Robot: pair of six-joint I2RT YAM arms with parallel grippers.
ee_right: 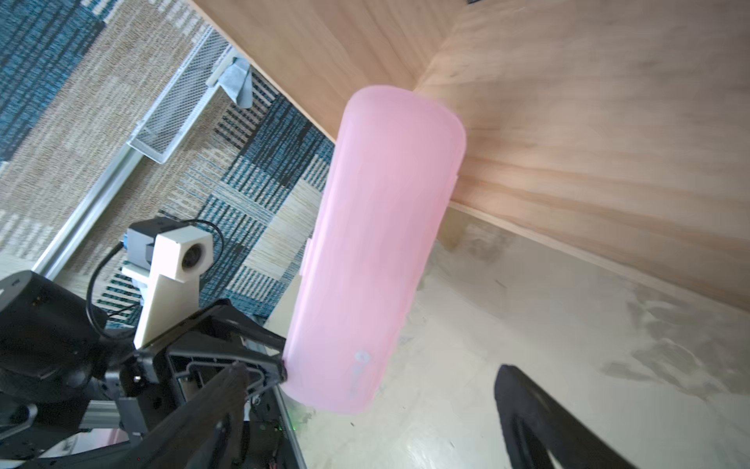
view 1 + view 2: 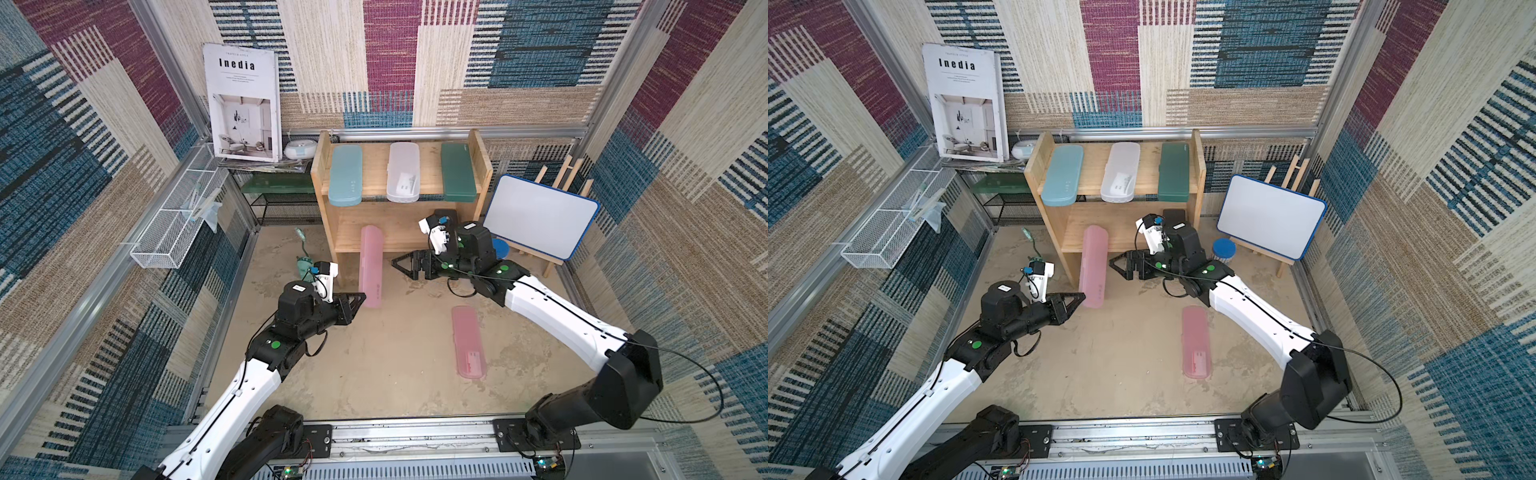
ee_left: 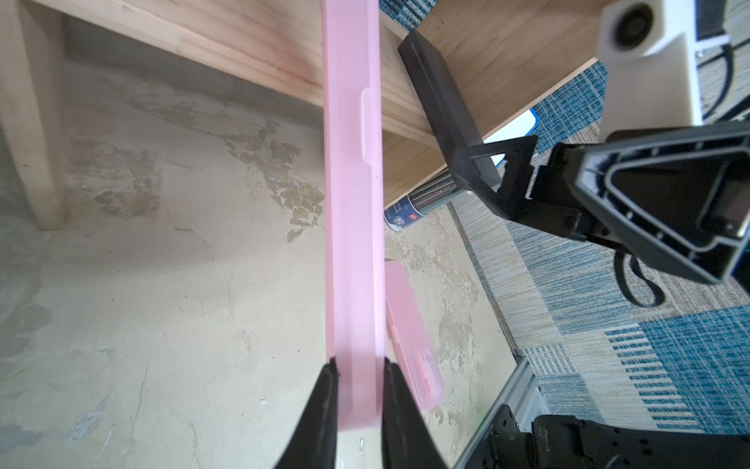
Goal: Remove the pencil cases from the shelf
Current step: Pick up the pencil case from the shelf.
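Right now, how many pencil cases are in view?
6. Teal, white and green on the shelf's top tier; black on the lower tier, largely behind the right arm; one pink in the left gripper, half off the lower tier; another pink flat on the table.

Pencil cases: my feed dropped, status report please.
Left gripper shut on pink case, mostly off shelf. Right gripper open, empty. Teal case, white case, green case, black case shelved. Path clear.
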